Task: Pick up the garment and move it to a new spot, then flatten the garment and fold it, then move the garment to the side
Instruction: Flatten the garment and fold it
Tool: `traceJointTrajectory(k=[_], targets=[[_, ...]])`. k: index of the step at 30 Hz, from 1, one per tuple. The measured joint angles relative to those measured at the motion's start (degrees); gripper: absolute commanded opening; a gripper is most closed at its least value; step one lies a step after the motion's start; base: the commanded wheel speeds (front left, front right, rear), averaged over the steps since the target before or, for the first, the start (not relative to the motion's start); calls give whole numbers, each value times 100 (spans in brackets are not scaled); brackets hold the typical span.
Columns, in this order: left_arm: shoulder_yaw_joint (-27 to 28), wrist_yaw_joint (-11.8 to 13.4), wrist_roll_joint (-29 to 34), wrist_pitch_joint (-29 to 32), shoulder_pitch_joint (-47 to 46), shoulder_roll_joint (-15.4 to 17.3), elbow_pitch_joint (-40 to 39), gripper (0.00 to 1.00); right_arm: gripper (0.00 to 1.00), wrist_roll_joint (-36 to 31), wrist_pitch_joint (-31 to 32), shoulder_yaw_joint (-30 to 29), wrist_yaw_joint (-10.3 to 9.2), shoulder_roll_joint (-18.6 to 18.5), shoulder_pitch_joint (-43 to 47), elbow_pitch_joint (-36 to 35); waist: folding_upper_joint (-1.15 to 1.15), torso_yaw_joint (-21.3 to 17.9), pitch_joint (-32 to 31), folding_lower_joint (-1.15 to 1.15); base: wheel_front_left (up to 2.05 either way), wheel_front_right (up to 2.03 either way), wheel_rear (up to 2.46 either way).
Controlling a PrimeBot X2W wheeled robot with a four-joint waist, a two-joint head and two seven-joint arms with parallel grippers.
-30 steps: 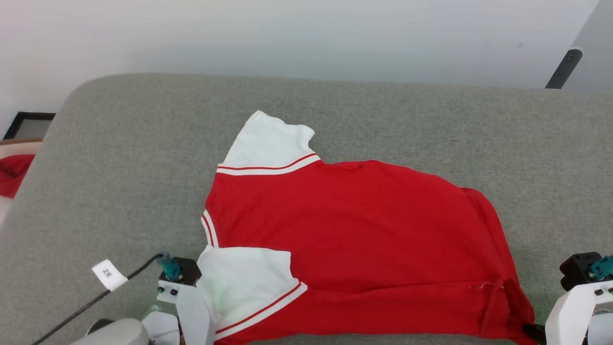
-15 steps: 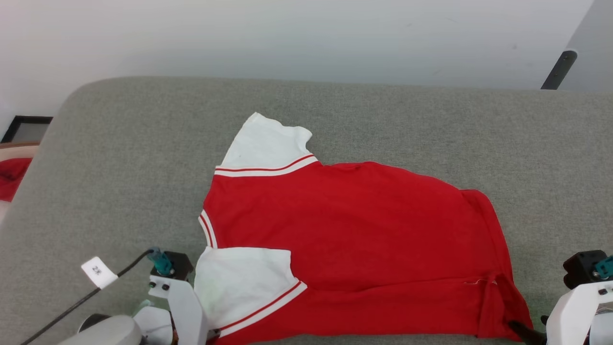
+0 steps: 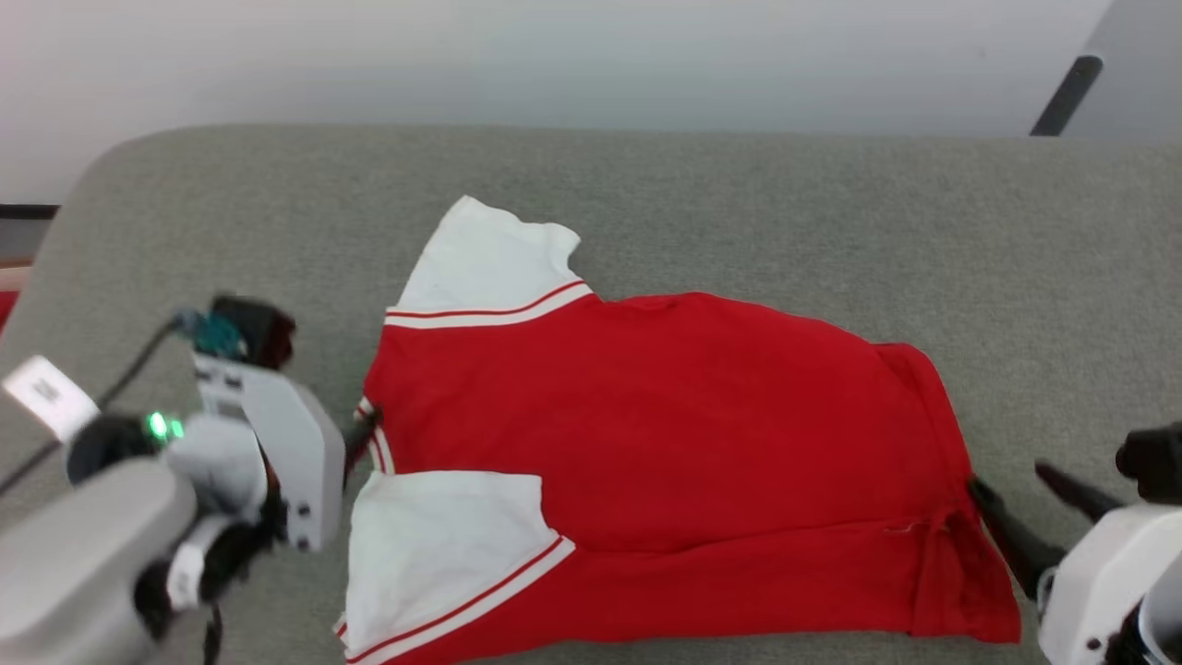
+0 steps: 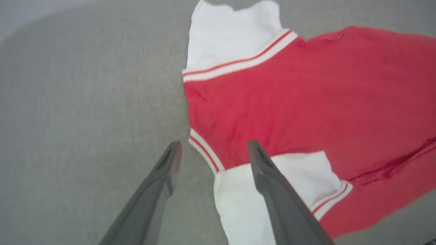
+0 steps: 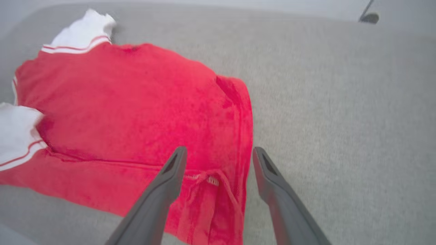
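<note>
The left gripper (image 4: 214,144) stands with its two long dark fingers spread wide and nothing between them but air. In its wrist view one finger hangs over bare grey cloth and the other over the red and white fabric, with the striped collar edge between them; whether either tip touches the fabric cannot be told. The right gripper (image 5: 219,149) is spread just as wide and holds nothing. Its fingers straddle the puckered hem corner, where a short loose thread shows, and contact there cannot be judged either. A small white tag (image 3: 46,397) hangs on the black cable at the left arm, at 9 o'clock in the head view, but its writing is too blurred to read. A green light (image 3: 157,427) glows on that wrist. The red sports jersey with white sleeves and red-and-white striped trim (image 3: 646,416) lies spread on the grey fabric-covered tabletop (image 3: 739,203), at the centre of the head view and reaching toward the near edge at 6 o'clock. Its plain red side faces up, collar toward 9 o'clock and hem toward 3 o'clock. One white sleeve points to 11 o'clock and the other lies at 7 o'clock. A long crease runs along the near side.
</note>
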Motion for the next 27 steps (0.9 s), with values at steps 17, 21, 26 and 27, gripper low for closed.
traceJointTrajectory(k=[17,21,26,27], targets=[[327,-1044,563,-49,-1859,-464,1759,100,100,-517,-3071,665,0,93,-806,392,0,-633,707,0,0,0,0],[267,-1406,620,243,-2333,-576,2249,100,100,-481,-3196,740,0,153,-926,458,0,-799,945,1,0,0,0],[164,-1718,686,716,-2838,-661,2887,100,100,-417,-3290,824,0,202,-1008,546,0,-1006,1254,0,0,0,0],[164,-1757,669,816,-2924,-684,3005,100,100,-400,-3316,837,0,208,-1036,560,0,-1048,1315,0,0,0,0]])
